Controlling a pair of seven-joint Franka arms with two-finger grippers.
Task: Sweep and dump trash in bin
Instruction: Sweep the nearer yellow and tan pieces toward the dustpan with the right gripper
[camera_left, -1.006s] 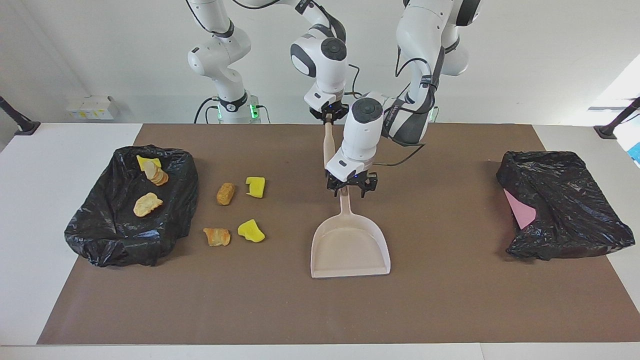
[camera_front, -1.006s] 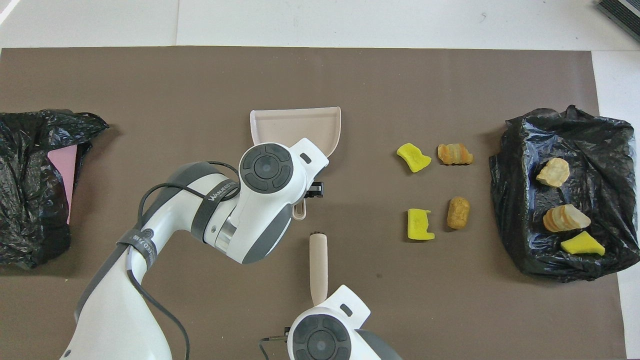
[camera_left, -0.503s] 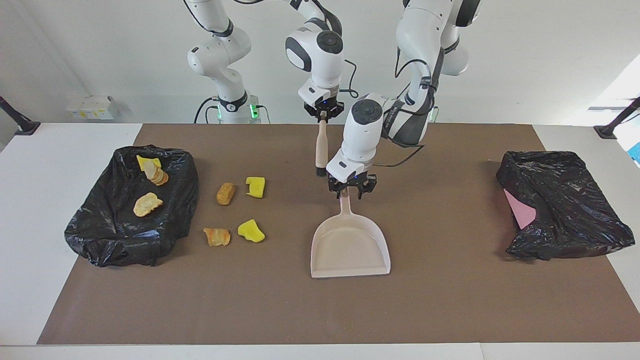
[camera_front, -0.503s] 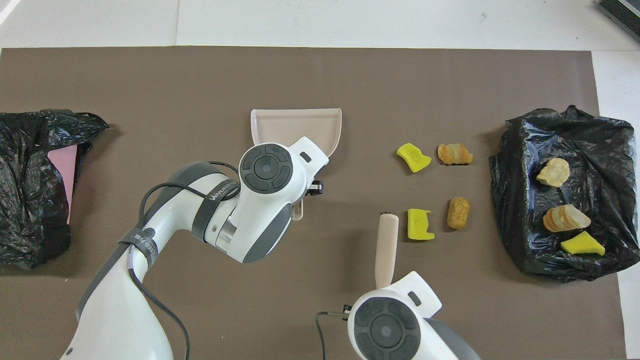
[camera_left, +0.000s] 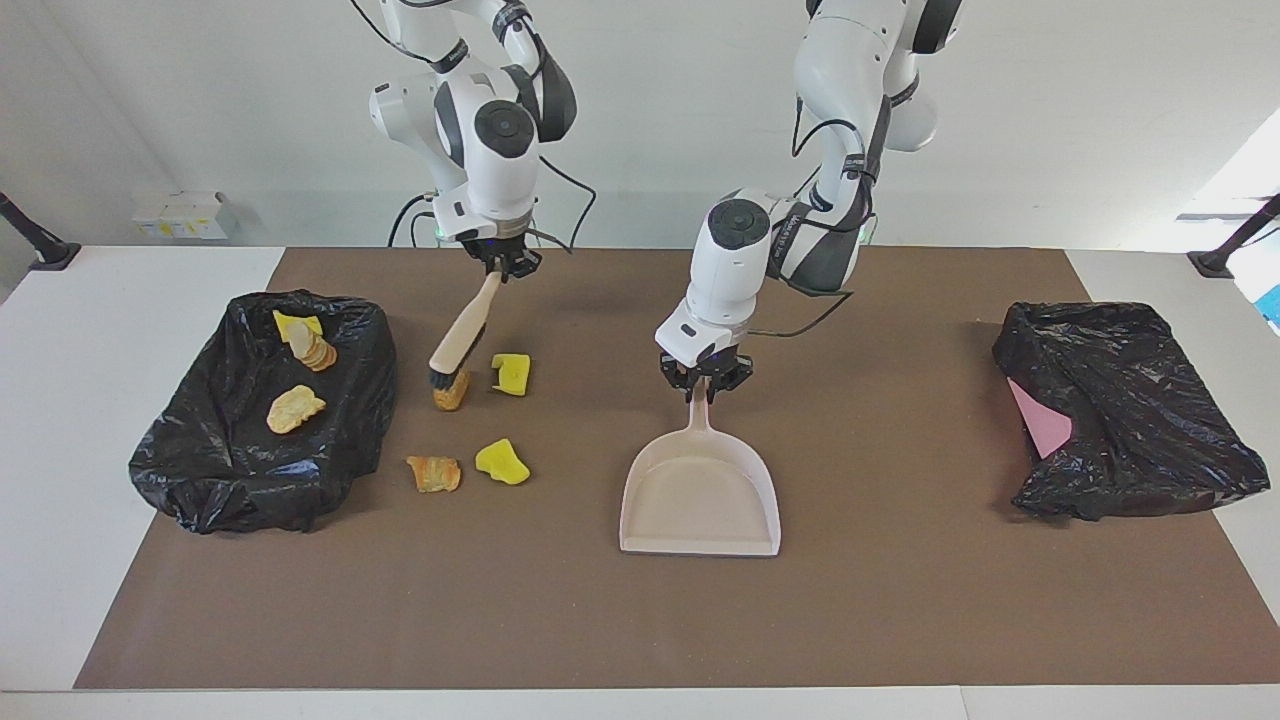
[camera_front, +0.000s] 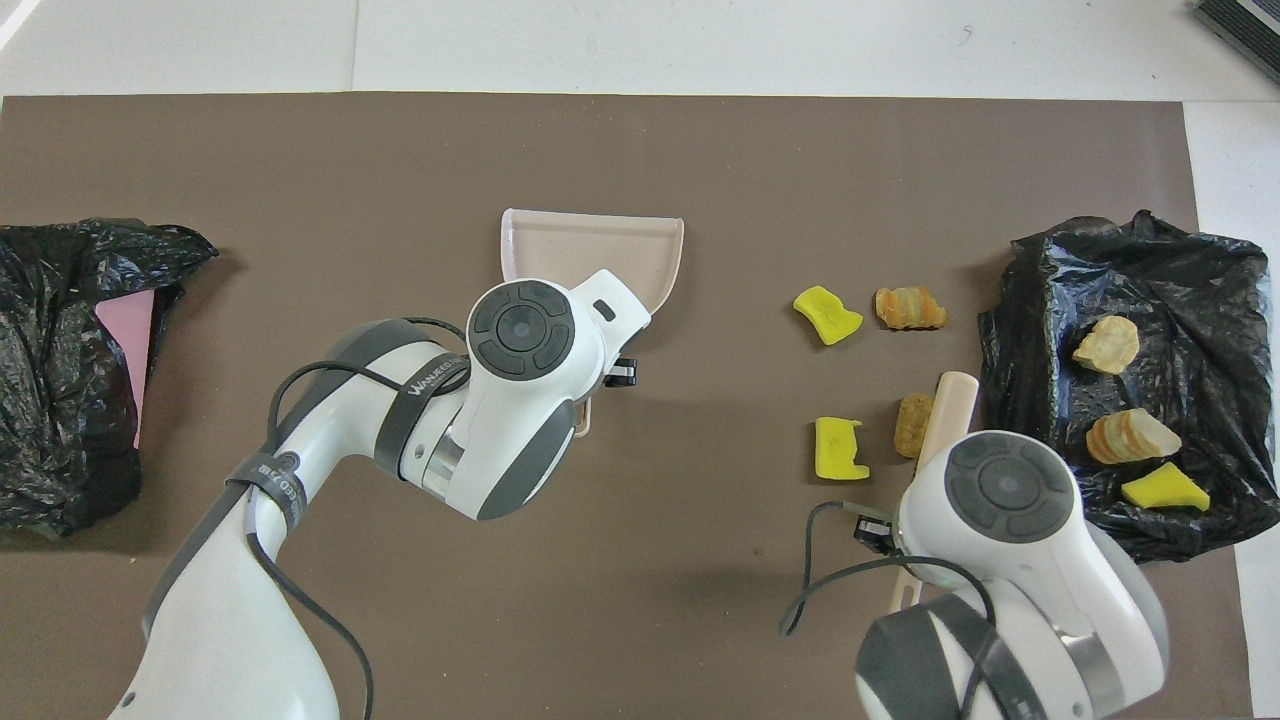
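The right hand (camera_left: 505, 262), pinching a beige long-handled brush (camera_left: 462, 338), is lowering its bristles onto a tan-orange bread-like scrap (camera_left: 449, 396) just below it.

Three yellow chunks (camera_left: 511, 374), four tan pieces (camera_left: 434, 473) — two black bags (camera_left: 200, 470), one dustpan (camera_left: 700, 495), one brush (camera_left: 460, 340)

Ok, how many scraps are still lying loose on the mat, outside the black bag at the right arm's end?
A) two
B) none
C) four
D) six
C: two yellow chunks and two tan-orange pieces lie on the mat beside the black bag, the brush bristles at one of them; three more scraps already sit in the bag.
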